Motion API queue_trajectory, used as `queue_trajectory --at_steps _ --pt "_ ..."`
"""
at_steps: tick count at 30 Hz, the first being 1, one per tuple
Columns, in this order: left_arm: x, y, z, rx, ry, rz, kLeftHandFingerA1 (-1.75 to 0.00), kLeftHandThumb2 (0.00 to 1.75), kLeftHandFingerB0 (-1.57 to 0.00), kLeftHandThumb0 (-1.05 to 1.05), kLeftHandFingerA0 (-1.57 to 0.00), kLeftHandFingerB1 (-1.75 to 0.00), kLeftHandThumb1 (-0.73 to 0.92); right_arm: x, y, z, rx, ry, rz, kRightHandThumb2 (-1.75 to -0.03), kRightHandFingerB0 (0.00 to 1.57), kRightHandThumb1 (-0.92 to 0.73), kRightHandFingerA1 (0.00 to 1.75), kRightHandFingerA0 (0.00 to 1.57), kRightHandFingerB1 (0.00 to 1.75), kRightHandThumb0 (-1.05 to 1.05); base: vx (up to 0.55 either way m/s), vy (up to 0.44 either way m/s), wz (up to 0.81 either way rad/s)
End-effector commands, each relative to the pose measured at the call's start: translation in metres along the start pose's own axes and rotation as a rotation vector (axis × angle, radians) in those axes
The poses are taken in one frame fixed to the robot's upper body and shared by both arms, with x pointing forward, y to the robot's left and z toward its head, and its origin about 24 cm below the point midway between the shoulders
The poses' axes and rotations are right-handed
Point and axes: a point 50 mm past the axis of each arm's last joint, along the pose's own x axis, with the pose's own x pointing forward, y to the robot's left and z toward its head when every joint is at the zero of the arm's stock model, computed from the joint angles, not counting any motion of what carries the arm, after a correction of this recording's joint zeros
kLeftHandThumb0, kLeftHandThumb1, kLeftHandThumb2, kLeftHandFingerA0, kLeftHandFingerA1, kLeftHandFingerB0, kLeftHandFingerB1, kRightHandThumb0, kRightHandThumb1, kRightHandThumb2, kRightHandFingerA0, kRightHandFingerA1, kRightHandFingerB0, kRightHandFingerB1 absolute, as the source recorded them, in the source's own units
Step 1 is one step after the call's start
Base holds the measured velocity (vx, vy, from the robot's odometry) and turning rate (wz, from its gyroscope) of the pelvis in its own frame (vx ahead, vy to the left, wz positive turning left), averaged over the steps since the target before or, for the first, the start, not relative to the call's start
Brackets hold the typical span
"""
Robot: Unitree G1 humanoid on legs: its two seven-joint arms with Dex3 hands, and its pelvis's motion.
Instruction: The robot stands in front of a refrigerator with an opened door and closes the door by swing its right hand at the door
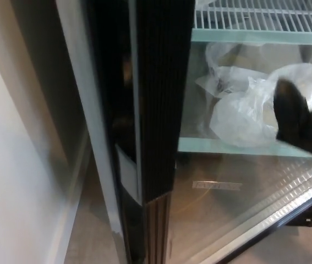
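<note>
The refrigerator door [156, 110] is black and stands edge-on down the middle left of the head view, its ribbed edge facing me. To its right the refrigerator's inside [244, 187] lies open to view. My right hand [297, 122] is a blurred black shape at the right edge, in front of the shelf and well to the right of the door's edge, not touching the door. The left hand does not show.
Inside are a white wire shelf [255, 22] and crumpled clear plastic bags [244, 113] on a glass shelf [227, 147]; a ribbed metal strip runs along the door's bottom. A pale wall [12, 181] runs down the left, with a narrow strip of floor [92, 236] beside the door.
</note>
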Motion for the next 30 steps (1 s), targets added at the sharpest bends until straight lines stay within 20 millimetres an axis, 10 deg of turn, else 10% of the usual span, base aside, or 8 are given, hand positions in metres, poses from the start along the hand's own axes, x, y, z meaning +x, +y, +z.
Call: queue_trajectory --at_steps 1,4,5,10,11,20,22,30 --pt "-0.002 0.003 -0.002 0.045 -0.014 -0.008 -0.49 1.06 -0.27 -0.74 -0.3 -0.46 0.73 -0.005 0.061 -0.109 -0.386 0.264 0.613 -0.66 0.23 -0.86 0.29 0.2 0.29 -0.59 0.0 0.0 0.0" --pt "-0.003 0.0 -0.003 0.044 -0.01 -0.009 -0.34 0.66 -0.35 -0.67 -0.34 -0.32 0.85 -0.027 0.073 -0.147 -0.488 0.386 0.797 -0.66 0.26 -0.83 0.3 0.24 0.3 -0.6 0.0 0.0 0.0" --pt "-0.003 0.0 -0.003 0.047 -0.006 -0.007 -0.48 1.05 -0.28 -0.76 -0.27 -0.46 0.74 -0.038 0.073 -0.157 -0.507 0.43 0.849 -0.64 0.27 -0.8 0.3 0.23 0.3 -0.57 0.0 0.0 0.0" --pt "-0.003 0.001 -0.005 0.052 0.001 -0.01 -0.47 1.04 -0.28 -0.75 -0.27 -0.46 0.74 -0.066 0.066 -0.175 -0.569 0.521 0.963 -0.66 0.27 -0.84 0.31 0.26 0.31 -0.58 0.0 0.0 0.0" --pt "-0.003 0.001 -0.005 0.054 0.002 -0.015 -0.33 0.66 -0.35 -0.65 -0.34 -0.32 0.85 -0.071 0.063 -0.177 -0.564 0.536 0.972 -0.66 0.27 -0.85 0.3 0.24 0.3 -0.59 0.0 0.0 0.0" --pt "0.0 0.002 -0.002 0.059 -0.009 -0.021 -0.34 0.65 -0.37 -0.65 -0.35 -0.33 0.83 -0.097 0.053 -0.178 -0.546 0.543 1.02 -0.65 0.32 -0.82 0.31 0.28 0.31 -0.63 0.0 0.0 0.0" --pt "0.0 0.001 -0.002 0.068 -0.003 -0.024 -0.48 1.03 -0.3 -0.74 -0.28 -0.47 0.72 -0.114 0.049 -0.168 -0.499 0.513 1.06 -0.66 0.27 -0.85 0.3 0.24 0.31 -0.59 0.0 0.0 0.0" --pt "0.0 0.0 -0.001 0.059 -0.011 -0.022 -0.34 0.65 -0.39 -0.63 -0.37 -0.33 0.82 -0.156 0.045 -0.138 -0.372 0.462 1.091 -0.65 0.28 -0.83 0.31 0.28 0.3 -0.59 0.0 0.0 0.0"
